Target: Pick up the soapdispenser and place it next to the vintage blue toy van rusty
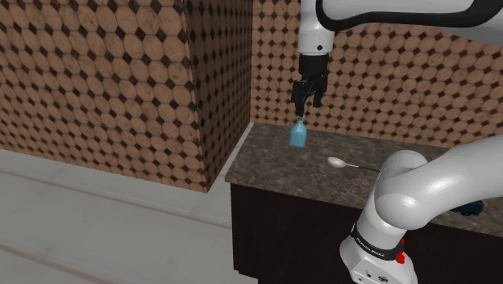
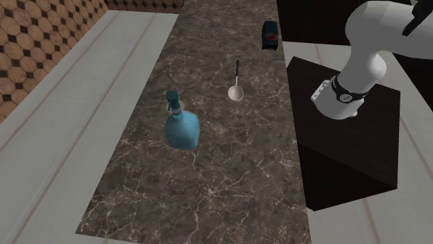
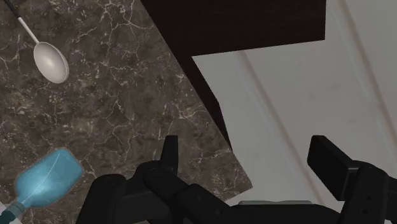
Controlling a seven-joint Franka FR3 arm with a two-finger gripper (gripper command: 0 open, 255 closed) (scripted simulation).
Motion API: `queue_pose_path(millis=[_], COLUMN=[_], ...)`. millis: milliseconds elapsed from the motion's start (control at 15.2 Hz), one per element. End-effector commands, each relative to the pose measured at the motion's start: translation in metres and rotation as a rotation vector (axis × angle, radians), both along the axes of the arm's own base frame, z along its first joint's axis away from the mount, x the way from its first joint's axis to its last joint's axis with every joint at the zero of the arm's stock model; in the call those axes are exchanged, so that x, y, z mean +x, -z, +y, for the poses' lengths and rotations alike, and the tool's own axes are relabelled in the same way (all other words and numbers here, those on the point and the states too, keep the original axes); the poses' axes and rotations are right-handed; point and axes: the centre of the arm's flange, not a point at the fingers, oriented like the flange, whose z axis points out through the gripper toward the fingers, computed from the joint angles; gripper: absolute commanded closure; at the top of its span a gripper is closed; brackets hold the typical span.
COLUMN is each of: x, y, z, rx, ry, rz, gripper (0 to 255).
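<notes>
The soap dispenser [image 2: 182, 126] is a translucent blue bottle with a dark pump top, standing upright on the dark marble counter [image 2: 208, 187]. My gripper [image 1: 307, 102] hangs open a little above the bottle [image 1: 297, 134] in the shoulder view. In the wrist view the bottle [image 3: 48, 178] lies off to one side of the gripper [image 3: 243, 145], outside the gap between the fingers [image 3: 168, 153], which hold nothing. The dark blue toy van [image 2: 270, 33] sits at the counter's far end, apart from the bottle, and shows partly behind my arm [image 1: 467, 207].
A metal spoon [image 2: 236, 86] lies on the counter between bottle and van [image 1: 342, 163]. The counter's edge [image 3: 210, 121] drops to a pale floor [image 3: 286, 95]. Brown patterned walls [image 1: 121, 81] stand behind. My stand [image 2: 347, 138] is beside the counter.
</notes>
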Motion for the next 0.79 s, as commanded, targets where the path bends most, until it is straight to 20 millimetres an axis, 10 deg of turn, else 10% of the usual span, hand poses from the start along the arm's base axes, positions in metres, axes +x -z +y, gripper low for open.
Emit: queue_pose_path(millis=[0,726], x=[0.0,0.011], y=[0.0,0.067], z=[0.0,-0.12], rx=[0.0,-0.032], ry=[0.0,-0.094], rz=[0.0,-0.113], gripper=[0,0])
